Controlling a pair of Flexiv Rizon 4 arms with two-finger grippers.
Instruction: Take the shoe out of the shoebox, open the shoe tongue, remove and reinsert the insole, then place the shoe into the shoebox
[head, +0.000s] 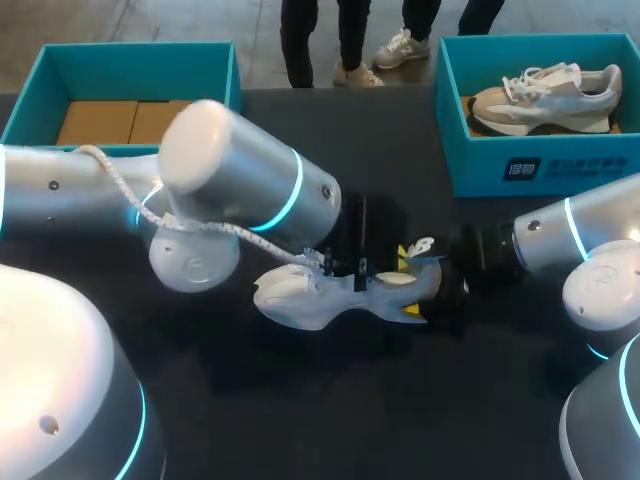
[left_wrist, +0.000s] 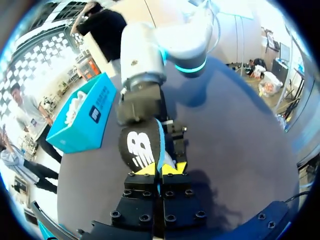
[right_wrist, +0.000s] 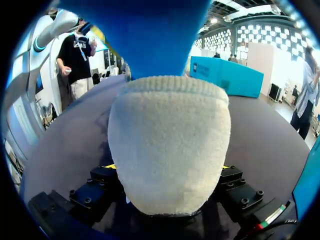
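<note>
The white shoe stands on its sole mid-table, out of both boxes, toe towards the left arm and heel towards the right. The right gripper has the heel: the knit heel sits between its fingers and a sliver of yellow tip shows against each side, so it is clamped on the shoe. The left gripper comes in from the other side. Its two yellow tips are pressed together on the thin blue edge of the insole, whose dark printed face stands up above the shoe's opening. At the back of the table, the left shoebox shows only cardboard inside, and the right shoebox holds a second shoe.
</note>
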